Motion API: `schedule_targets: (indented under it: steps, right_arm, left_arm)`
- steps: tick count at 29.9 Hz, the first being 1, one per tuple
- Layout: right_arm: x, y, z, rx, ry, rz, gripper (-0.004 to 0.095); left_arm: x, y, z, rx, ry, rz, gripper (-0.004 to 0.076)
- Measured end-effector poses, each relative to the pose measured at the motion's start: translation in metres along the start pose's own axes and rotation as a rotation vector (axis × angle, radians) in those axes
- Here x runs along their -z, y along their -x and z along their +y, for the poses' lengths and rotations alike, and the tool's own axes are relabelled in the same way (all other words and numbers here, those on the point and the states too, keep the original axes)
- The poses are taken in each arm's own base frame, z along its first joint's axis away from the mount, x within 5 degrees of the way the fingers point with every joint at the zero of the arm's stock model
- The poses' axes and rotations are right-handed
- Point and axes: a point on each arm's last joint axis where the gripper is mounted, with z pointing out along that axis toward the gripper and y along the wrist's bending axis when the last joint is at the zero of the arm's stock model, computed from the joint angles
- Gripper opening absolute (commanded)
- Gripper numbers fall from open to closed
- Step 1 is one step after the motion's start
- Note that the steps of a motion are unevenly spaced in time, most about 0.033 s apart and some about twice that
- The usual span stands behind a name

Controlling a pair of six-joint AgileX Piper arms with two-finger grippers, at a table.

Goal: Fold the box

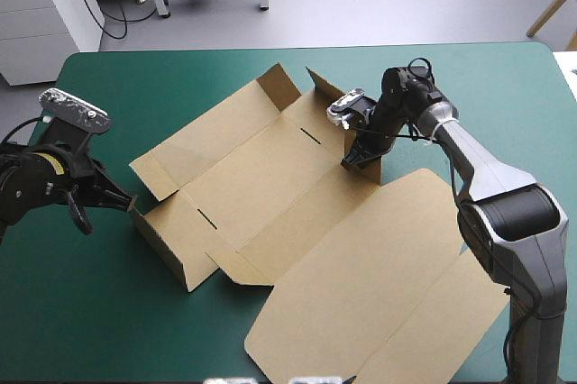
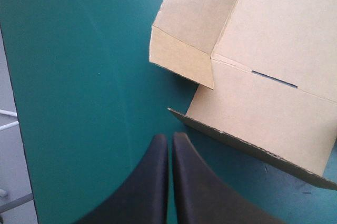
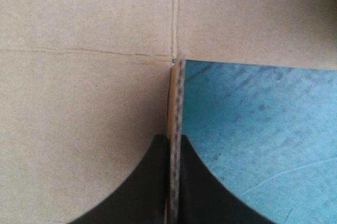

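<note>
The brown box (image 1: 270, 177) lies open mid-table, its side walls partly raised and its lid (image 1: 379, 285) flat toward the near right. My right gripper (image 1: 353, 160) is shut on an upright flap (image 1: 368, 151) at the box's right side. The board's edge (image 3: 175, 103) runs between its fingers (image 3: 152, 182). My left gripper (image 1: 129, 201) is shut with nothing in it. It sits just off the left corner of the near wall (image 1: 167, 244). In the left wrist view this gripper (image 2: 169, 139) points at the wall's top edge (image 2: 247, 145), a short gap away.
Teal-green cover (image 1: 90, 312) stretches to the near left of the box and along the far edge (image 1: 180, 68). The flat lid reaches close to the table's near edge. A folded-in corner flap (image 2: 179, 56) stands ahead of the left gripper.
</note>
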Motion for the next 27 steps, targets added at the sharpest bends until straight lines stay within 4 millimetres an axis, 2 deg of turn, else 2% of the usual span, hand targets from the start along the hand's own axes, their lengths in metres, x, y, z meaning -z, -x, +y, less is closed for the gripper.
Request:
schedule_targets:
  steps: [11, 18, 22, 27]
  right_arm:
    - [0.014, 0.013, -0.005, 0.268, -0.079, -0.089, -0.0020]
    - [0.016, 0.023, -0.001, 0.471, -0.065, -0.193, -0.0020]
    - [0.015, 0.030, 0.007, 0.590, -0.080, -0.229, -0.0020]
    - [0.011, 0.044, 0.032, 0.747, -0.098, -0.263, -0.0020]
  left_arm:
    - [0.000, 0.000, 0.000, -0.008, 0.002, 0.000, 0.0014]
    - [0.000, 0.000, 0.000, -0.008, 0.003, 0.000, 0.0014]
    - [0.000, 0.000, 0.000, -0.008, 0.003, 0.000, 0.0014]
    - [0.000, 0.000, 0.000, -0.008, 0.003, 0.000, 0.0014]
